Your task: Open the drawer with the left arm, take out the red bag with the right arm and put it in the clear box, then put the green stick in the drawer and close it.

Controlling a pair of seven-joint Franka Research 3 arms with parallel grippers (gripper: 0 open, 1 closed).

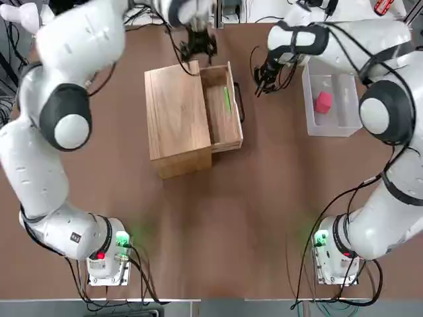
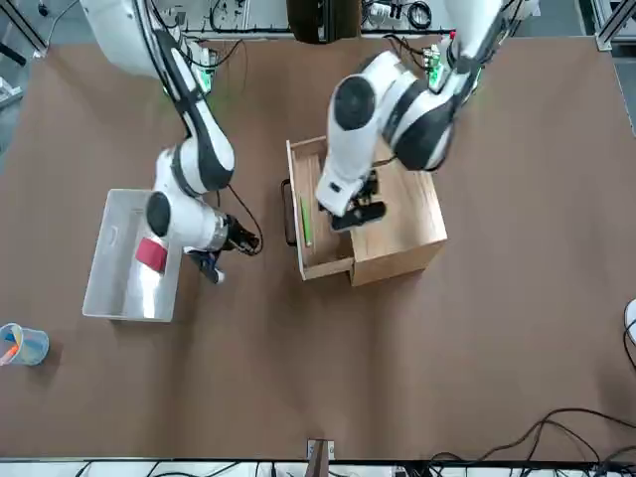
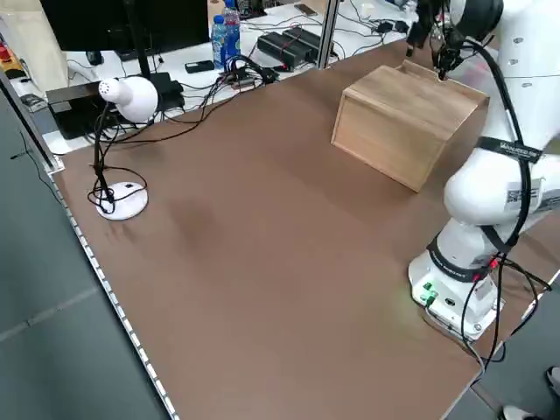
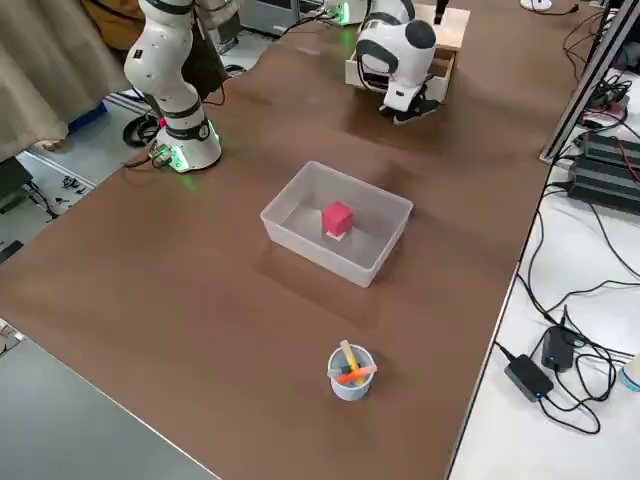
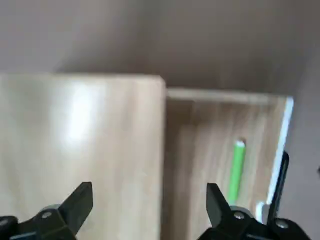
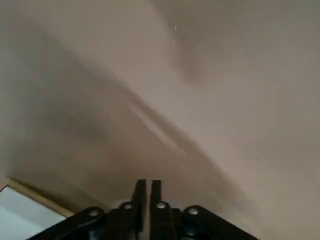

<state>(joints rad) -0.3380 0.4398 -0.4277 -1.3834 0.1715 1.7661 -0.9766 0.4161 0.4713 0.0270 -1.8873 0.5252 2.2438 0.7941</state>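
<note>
Stick [image 1: 227, 100] lies lengthwise, roughly parallel to the drawer's front [image 1: 234, 104]

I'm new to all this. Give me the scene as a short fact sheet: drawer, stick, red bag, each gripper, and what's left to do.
drawer: pulled out of the wooden cabinet
green stick: lying inside the drawer
red bag: in the clear box, on its bottom
left gripper: open, holding nothing, above the cabinet and drawer
right gripper: shut, empty, between the drawer and the clear box
still to do: close the drawer
</note>
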